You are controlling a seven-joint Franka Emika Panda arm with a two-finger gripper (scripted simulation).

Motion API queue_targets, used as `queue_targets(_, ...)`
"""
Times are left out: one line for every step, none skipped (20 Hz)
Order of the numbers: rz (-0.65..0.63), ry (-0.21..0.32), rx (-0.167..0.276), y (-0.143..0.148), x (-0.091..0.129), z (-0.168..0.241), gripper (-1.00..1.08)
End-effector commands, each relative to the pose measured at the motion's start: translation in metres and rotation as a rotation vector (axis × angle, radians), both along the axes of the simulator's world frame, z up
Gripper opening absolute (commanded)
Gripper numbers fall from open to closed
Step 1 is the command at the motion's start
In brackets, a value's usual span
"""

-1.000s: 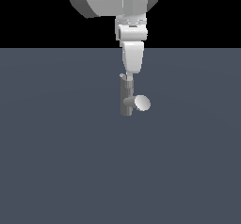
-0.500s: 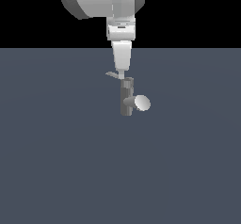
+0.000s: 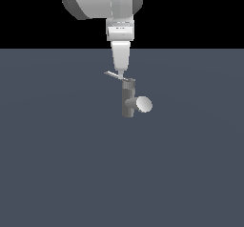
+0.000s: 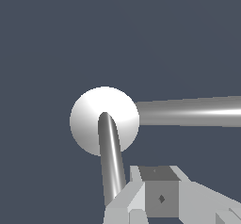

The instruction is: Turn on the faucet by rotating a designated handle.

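The faucet (image 3: 127, 101) is a dark grey upright post on the grey floor, with a stubby spout ending in a pale round disc (image 3: 144, 104). The handle (image 3: 112, 74), a thin light grey lever, slants out from the top cap toward the exterior view's left. My gripper (image 3: 120, 71) hangs straight down with its tips against the handle's inner end, just above the cap. The fingers look closed together with nothing between them. In the wrist view the handle (image 4: 112, 166) lies across the pale round cap (image 4: 87, 124), right beside my gripper (image 4: 162, 197).
The faucet stands alone on a flat dark grey floor (image 3: 57, 164). In the wrist view a second grey bar (image 4: 188, 112) runs out from behind the cap.
My gripper has moved toward the exterior view's left. The handle has swung with it and now sticks out to the left of the post.
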State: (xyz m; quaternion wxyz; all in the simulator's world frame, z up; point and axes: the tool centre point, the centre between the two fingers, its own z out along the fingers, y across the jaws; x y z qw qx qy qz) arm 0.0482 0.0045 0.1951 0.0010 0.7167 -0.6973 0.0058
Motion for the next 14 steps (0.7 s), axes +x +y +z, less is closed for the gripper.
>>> queue_targets(0.02,-0.005,0.003,0.014,0.011,-0.005,-1.0)
queue_targets(0.022,-0.004,0.003,0.017,0.013,-0.005,-1.0)
queue_targets(0.025,-0.004,0.004,0.019,0.016,-0.006,-1.0)
queue_targets(0.028,-0.003,0.004,0.021,0.018,-0.006,-1.0)
queue_targets(0.03,-0.002,0.004,0.023,0.021,-0.006,-1.0)
queue_targets(0.033,-0.002,0.005,0.025,0.024,-0.007,-1.0)
queue_targets(0.035,-0.001,0.005,0.028,0.026,-0.007,-1.0)
queue_targets(0.038,0.0,0.005,0.03,0.028,-0.008,-1.0)
queue_targets(0.041,0.0,0.006,0.032,0.031,-0.008,-1.0)
queue_targets(0.043,0.001,0.006,0.034,0.033,-0.009,-1.0)
queue_targets(0.046,0.001,0.006,0.036,0.036,-0.009,-1.0)
queue_targets(0.048,0.002,0.007,0.039,0.038,-0.009,-1.0)
queue_targets(0.051,0.003,0.007,0.041,0.041,-0.01,-1.0)
queue_targets(0.053,0.003,0.007,0.043,0.043,-0.01,-1.0)
